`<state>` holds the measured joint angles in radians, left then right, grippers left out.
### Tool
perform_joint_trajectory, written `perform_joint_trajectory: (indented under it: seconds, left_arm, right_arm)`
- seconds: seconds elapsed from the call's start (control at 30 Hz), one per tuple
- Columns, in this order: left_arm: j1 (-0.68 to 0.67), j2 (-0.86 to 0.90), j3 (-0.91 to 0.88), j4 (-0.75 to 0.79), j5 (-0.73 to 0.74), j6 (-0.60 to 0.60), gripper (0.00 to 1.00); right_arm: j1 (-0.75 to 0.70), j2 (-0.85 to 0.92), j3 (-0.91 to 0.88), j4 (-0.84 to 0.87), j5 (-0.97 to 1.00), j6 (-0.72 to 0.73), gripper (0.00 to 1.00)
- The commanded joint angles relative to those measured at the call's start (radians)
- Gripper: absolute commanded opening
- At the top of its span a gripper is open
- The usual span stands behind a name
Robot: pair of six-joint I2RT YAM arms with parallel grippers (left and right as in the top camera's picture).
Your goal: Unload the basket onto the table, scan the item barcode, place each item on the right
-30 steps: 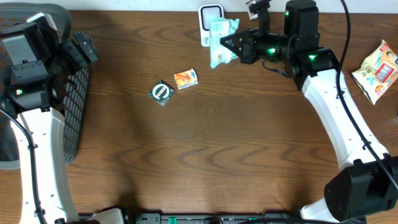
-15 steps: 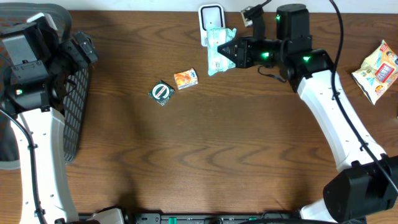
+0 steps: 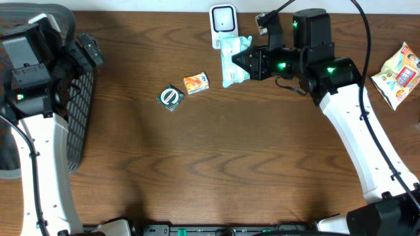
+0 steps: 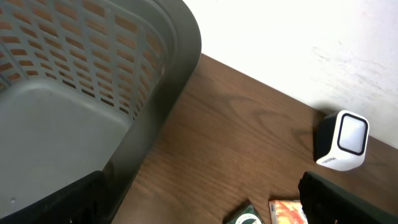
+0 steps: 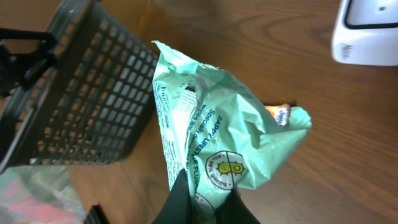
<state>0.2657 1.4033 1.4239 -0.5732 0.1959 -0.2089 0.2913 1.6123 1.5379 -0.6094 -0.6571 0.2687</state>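
The right gripper (image 3: 244,63) was pinched tight on one end of a crinkly green packet (image 3: 231,56). It held the packet up in the air, off the table (image 3: 230,164). The packet was at the far side of the table, just beside the little white scanner (image 3: 223,21). From above, the top of the packet looked like it was right next to the bottom edge of the scanner.

The left gripper (image 3: 90,52) was wide open and held nothing. It hung over the dark basket (image 3: 79,111) at the left side, well apart from the packet.

A small orange packet (image 3: 195,82) and a small square dark-green one lay near each other on the table. A snack bag (image 3: 398,73) lay far off at the right edge.

I think the step in hand was showing the packet to the scanner. The pick-up part looked done, since the packet was already in the grip.

The right wrist camera showed writing and a round yellow mark on the packet. I could not find the barcode there. I also could not tell which side of the packet faced the scanner window.

The next move would need the barcode side turned flat toward the window. The packet is soft and wrinkly, so the bars could bend or hide in a fold. The grip would have to hold tight so it did not slip.
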Motion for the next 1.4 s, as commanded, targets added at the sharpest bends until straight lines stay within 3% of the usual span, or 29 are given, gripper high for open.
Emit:
perform_joint_trajectory:
  seconds: [0.0, 1.37]
  left_arm:
    - [0.014, 0.017, 0.005, -0.018, -0.062, -0.002, 0.98]
    - [0.014, 0.017, 0.005, -0.018, -0.062, -0.002, 0.98]
  right_arm:
    - [0.007, -0.011, 0.005, -0.001, 0.051, -0.019, 0.01]
    - [0.016, -0.002, -0.056, -0.011, 0.053, -0.015, 0.01]
